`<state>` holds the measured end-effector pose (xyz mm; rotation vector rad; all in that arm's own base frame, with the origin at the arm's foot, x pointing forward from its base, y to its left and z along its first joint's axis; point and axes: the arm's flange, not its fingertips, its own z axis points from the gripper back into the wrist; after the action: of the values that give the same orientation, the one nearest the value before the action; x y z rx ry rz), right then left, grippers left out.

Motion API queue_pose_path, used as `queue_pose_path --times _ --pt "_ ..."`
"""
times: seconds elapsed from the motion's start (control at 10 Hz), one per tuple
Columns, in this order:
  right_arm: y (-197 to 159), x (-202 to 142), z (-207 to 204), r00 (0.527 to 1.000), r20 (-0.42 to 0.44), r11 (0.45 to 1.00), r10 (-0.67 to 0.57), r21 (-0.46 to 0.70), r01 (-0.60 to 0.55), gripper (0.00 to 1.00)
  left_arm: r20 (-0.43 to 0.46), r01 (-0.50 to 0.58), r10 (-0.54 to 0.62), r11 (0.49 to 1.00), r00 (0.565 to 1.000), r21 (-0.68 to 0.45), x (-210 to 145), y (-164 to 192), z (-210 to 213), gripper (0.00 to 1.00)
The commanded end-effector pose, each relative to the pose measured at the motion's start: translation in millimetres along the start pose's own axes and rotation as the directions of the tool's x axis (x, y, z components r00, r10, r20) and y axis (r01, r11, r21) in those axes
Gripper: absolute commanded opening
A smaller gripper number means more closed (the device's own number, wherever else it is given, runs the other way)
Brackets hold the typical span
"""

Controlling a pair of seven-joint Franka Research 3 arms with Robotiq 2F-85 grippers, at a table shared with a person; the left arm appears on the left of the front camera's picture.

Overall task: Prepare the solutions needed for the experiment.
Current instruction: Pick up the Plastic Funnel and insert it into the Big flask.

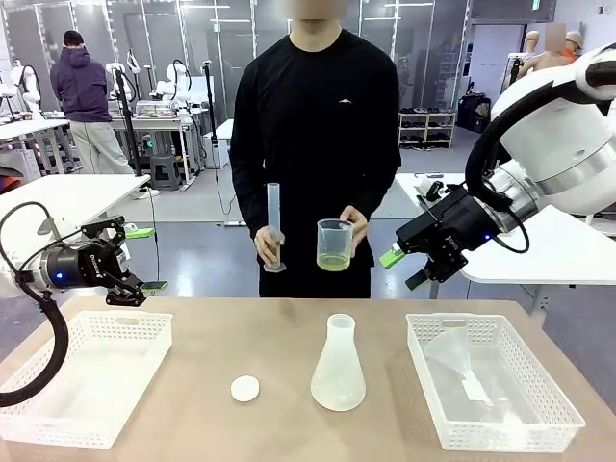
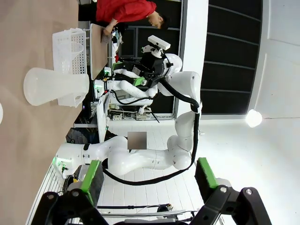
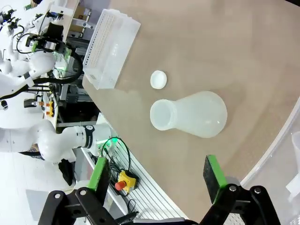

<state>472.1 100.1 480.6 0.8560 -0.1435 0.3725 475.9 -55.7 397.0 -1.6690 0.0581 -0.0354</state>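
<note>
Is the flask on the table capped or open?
Open. The flask stands upright and its mouth is bare, as the right wrist view shows from above. The white cap lies beside it, apart.

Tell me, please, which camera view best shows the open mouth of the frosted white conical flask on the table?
The right wrist view: it looks down on the frosted conical flask, so its mouth shows as a full ring. The front view has the flask in upright side profile; the left wrist view, the flask side-on.
</note>
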Motion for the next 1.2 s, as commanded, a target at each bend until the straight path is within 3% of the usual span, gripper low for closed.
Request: queue_pose_path --times 0.0,0.1,0.2,0.3,0.5,0.6,1.0,1.1 --pt "-9 7 3 0.960 -0.132 0.964 0.246 -0.070 -0.257 1.00 -0.001 0.008 -0.008 1.000 1.000 -0.002 -2 -1 0 1.00" --pt "-21 18 10 0.868 -0.265 0.878 0.420 -0.122 -0.462 1.00 -0.001 0.008 -0.008 1.000 1.000 -0.002 -2 -1 0 1.00" --pt "-35 31 15 0.835 -0.364 0.832 0.413 -0.223 -0.509 1.00 -0.001 0.008 -0.008 1.000 1.000 -0.002 -2 -1 0 1.00" --pt "-46 44 20 0.842 -0.358 0.814 0.404 -0.279 -0.510 1.00 -0.001 0.008 -0.008 1.000 1.000 -0.002 -2 -1 0 1.00" --pt "-59 53 19 0.792 -0.499 0.796 0.351 -0.287 -0.533 1.00 -0.001 0.008 -0.008 1.000 1.000 -0.002 -2 -1 0 1.00" --pt "-46 37 19 0.835 -0.422 0.834 0.352 -0.264 -0.485 1.00 -0.001 0.008 -0.008 1.000 1.000 -0.002 -2 -1 0 1.00" --pt "-52 45 20 0.820 -0.450 0.821 0.352 -0.272 -0.502 1.00 -0.001 0.008 -0.008 1.000 1.000 -0.002 -2 -1 0 1.00" --pt "-55 54 11 0.503 -0.565 0.515 0.654 -0.155 -0.843 1.00 -0.001 0.008 -0.008 1.000 1.000 -0.002 -2 -1 0 1.00"
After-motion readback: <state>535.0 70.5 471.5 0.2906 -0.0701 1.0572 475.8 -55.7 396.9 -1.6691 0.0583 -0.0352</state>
